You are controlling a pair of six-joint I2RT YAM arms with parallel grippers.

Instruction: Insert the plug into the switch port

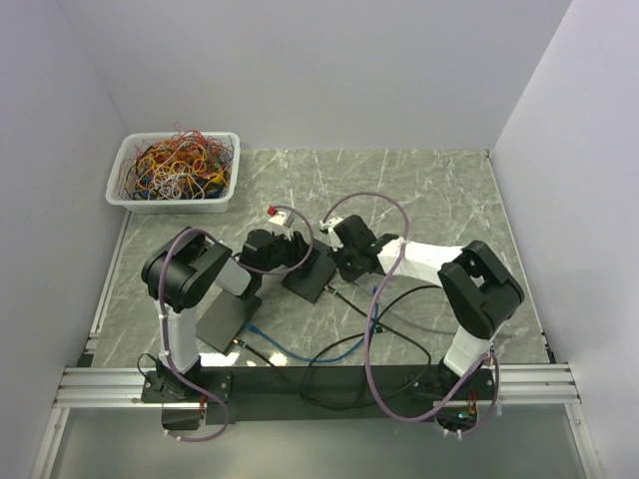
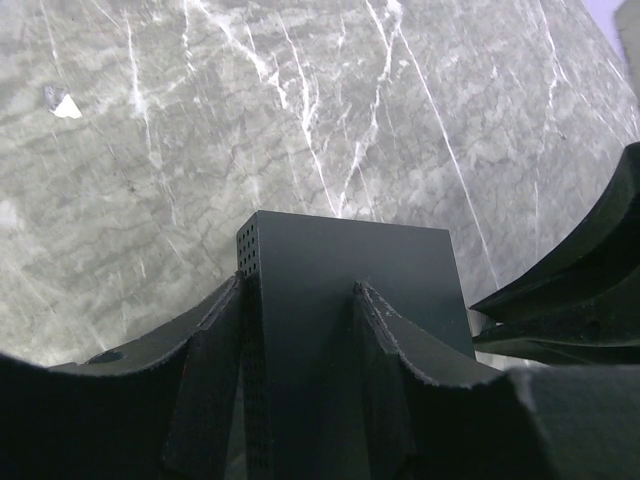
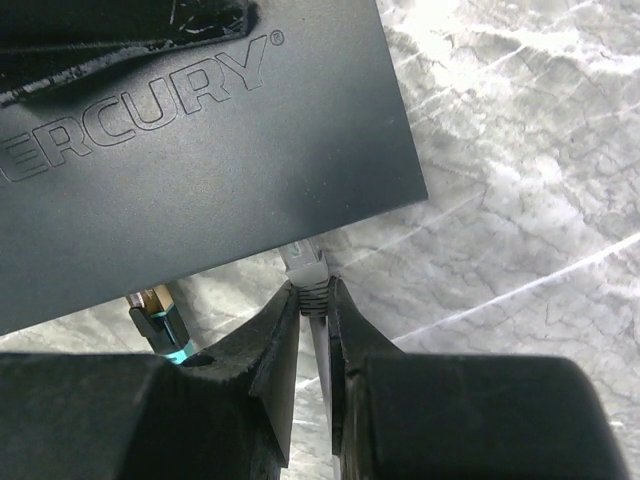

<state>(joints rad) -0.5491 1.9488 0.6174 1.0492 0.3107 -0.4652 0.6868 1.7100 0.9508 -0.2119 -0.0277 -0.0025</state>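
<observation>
The switch (image 1: 310, 271) is a flat black box in the middle of the table. My left gripper (image 1: 285, 249) is shut on it; in the left wrist view the black fingers (image 2: 215, 350) stand on either side of the switch body (image 2: 340, 260), around my left gripper's (image 2: 298, 290) midpoint. My right gripper (image 1: 344, 261) comes in from the right. It is shut on the grey plug (image 3: 307, 268), pinched at its ribbed boot between the tips of my right gripper (image 3: 313, 290). The plug's clear tip meets the lower edge of the switch (image 3: 200, 150); how deep it sits is hidden.
A second connector with a teal boot (image 3: 160, 320) sits at the same switch edge, left of the plug. A blue cable (image 1: 300, 349) and black cables trail toward the arm bases. A white bin of tangled wires (image 1: 175, 170) stands at the back left, and a small red-and-white piece (image 1: 278, 211) sits on top of my left gripper.
</observation>
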